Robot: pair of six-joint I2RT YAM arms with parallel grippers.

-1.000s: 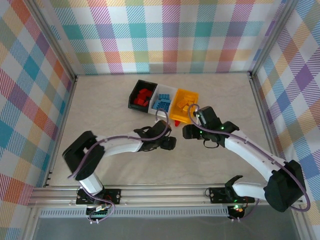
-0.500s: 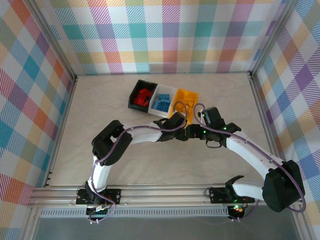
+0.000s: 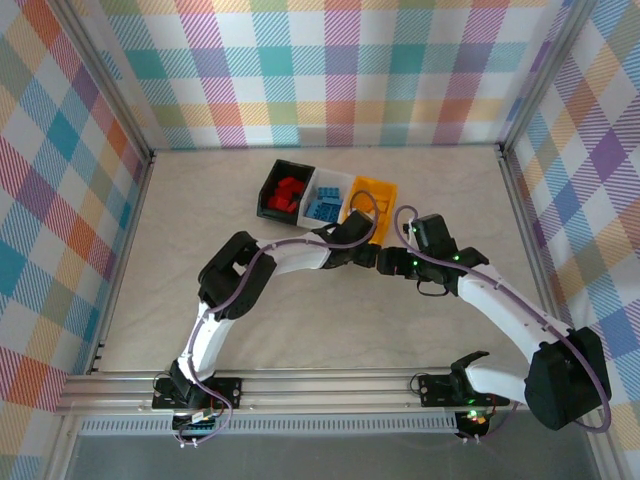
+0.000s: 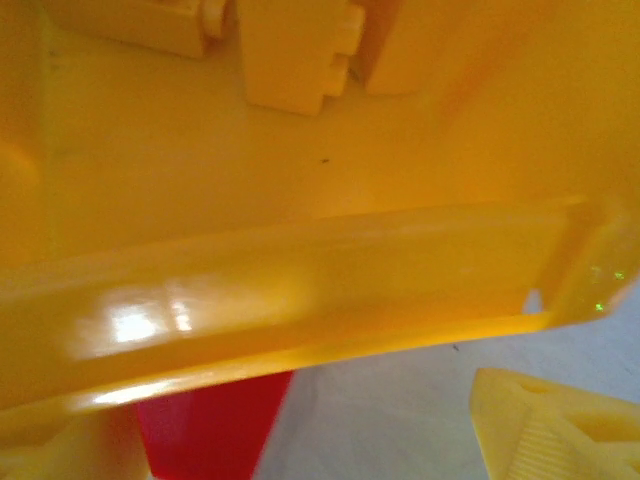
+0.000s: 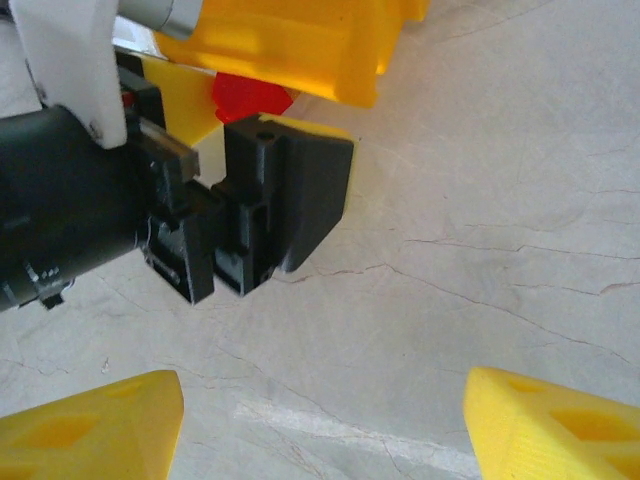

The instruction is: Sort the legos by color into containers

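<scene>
Left arm: now stretched forward to yellow-orange rectangular plastic bin [image 4: 300, 290]. Left tool [image 4: 305, 440] wide, straddling small red studded plastic brick [image 4: 210, 430] on surface. Right tool [image 5: 320, 420] wide, empty. Step: grasping. Next: close, carry to black plastic bin [image 3: 264, 203].

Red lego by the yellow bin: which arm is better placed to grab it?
Likely left. The left gripper sits right at the red lego beside the yellow bin, between it and the open right gripper.

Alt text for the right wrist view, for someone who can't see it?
The left gripper, open, flanks a red lego beside the yellow bin. The right gripper, also open, hovers over the table.
</scene>
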